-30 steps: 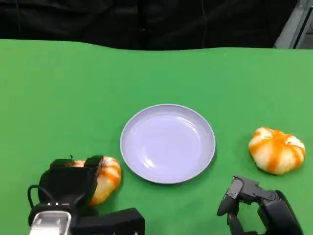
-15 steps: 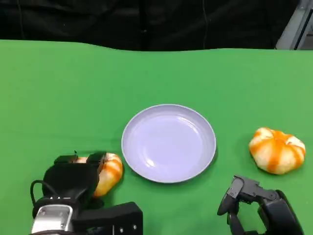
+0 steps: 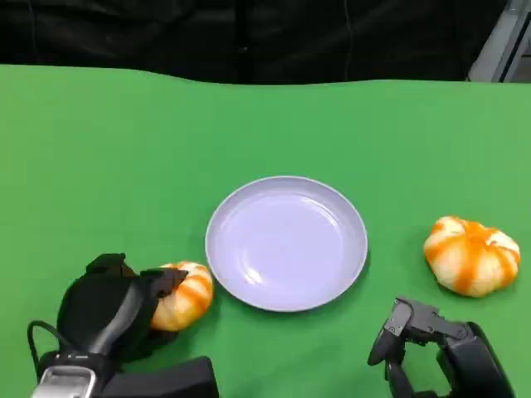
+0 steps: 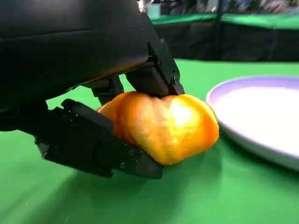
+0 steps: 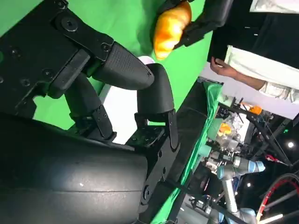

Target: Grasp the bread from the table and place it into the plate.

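An orange-and-white striped bread (image 3: 184,294) lies low on the green table just left of the lilac plate (image 3: 286,243). My left hand (image 3: 112,307) grips it from the left, with fingers (image 4: 103,149) under and over the bread (image 4: 163,126), close to the plate's rim (image 4: 261,116). I cannot tell whether the bread is clear of the cloth. A second striped bread (image 3: 471,255) lies right of the plate. My right hand (image 3: 431,348) rests near the front right edge, its fingers (image 5: 140,88) curled in on nothing. The right wrist view also shows the held bread (image 5: 172,25).
The green table (image 3: 124,149) ends at a black curtain at the back. A person's arm and light sleeve (image 5: 247,70) stand beyond the table in the right wrist view, with other lab equipment behind.
My left hand has turned and closed round the bread, which has shifted a little toward the plate. The right hand, the plate and the other bread have not moved.
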Robot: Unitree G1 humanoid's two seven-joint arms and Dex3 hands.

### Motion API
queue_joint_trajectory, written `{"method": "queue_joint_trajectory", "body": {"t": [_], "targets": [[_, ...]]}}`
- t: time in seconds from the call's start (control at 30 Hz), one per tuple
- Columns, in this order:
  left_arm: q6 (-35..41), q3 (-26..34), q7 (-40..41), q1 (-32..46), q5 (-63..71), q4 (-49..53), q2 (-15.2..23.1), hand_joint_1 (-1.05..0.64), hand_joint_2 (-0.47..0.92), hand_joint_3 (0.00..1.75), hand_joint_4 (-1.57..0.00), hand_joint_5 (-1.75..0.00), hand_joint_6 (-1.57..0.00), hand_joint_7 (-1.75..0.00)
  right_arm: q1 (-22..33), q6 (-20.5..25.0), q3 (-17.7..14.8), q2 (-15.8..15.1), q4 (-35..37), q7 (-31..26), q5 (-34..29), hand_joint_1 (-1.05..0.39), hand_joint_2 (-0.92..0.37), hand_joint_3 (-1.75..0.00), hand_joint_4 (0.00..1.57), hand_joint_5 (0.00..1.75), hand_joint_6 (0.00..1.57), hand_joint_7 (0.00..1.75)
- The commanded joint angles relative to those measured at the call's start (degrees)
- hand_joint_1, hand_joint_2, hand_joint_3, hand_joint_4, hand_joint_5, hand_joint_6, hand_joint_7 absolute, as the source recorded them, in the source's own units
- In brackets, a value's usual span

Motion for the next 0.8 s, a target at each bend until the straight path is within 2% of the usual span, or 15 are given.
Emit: {"method": "queue_joint_trajectory", "body": {"t": [0.03,0.07,0.17,0.3,0.33,0.43,0.63,0.8], "targets": [[-1.4,1.3,1.7,3.3,0.1,-4.7,2.5,-0.13,0.56,0.95,-0.89,-1.58,-1.15,-0.58,-0.3,-0.5,-0.4,-0.5,0.0,-0.2,0.6,-0.52,-0.29,-1.56,0.81,1.75,0.79,1.51],[-2.0,1.7,2.6,4.1,0.0,-5.6,2.6,-0.13,0.54,0.98,-0.90,-1.58,-1.13,-0.61,-0.4,-0.6,-0.4,-0.6,0.1,-0.2,0.6,-0.52,-0.29,-1.56,0.81,1.75,0.79,1.51],[-3.3,2.8,3.9,5.9,-0.3,-7.8,2.9,-0.13,0.47,1.12,-0.89,-1.65,-1.02,-0.89,-0.6,-0.8,-0.5,-0.7,0.6,-0.2,0.6,-0.52,-0.29,-1.55,0.81,1.75,0.79,1.51],[-5.0,4.1,6.4,7.3,-0.1,-10.1,2.6,-0.12,0.43,1.18,-0.92,-1.60,-0.99,-1.00,-0.4,-1.6,-0.5,-0.7,0.9,-0.4,0.5,-0.52,-0.30,-1.55,0.82,1.75,0.78,1.51],[-5.5,4.4,7.2,7.5,0.1,-10.7,2.6,-0.11,0.41,1.19,-0.90,-1.67,-0.96,-1.12,-0.2,-1.5,-0.4,-0.6,0.7,-0.4,0.5,-0.53,-0.30,-1.55,0.82,1.75,0.78,1.51],[-6.6,5.0,8.4,7.8,0.3,-12.1,2.7,-0.10,0.39,1.21,-0.88,-1.73,-0.90,-1.28,0.2,-1.0,-0.5,-0.5,0.1,-0.6,0.2,-0.53,-0.30,-1.54,0.82,1.75,0.79,1.52],[-8.8,5.8,9.9,6.9,0.3,-13.2,2.2,-0.07,0.35,1.25,-0.89,-1.75,-0.88,-1.34,0.4,-0.4,-0.3,-0.3,-0.7,-0.2,0.8,-0.54,-0.30,-1.53,0.83,1.75,0.79,1.52],[-10.2,5.0,12.4,2.8,1.6,-10.8,0.9,-0.09,0.30,1.32,-0.91,-1.75,-0.87,-1.42,-0.1,-0.2,-0.4,-0.5,-0.4,-0.3,0.6,-0.52,-0.31,-1.53,0.81,1.75,0.78,1.52]]}}
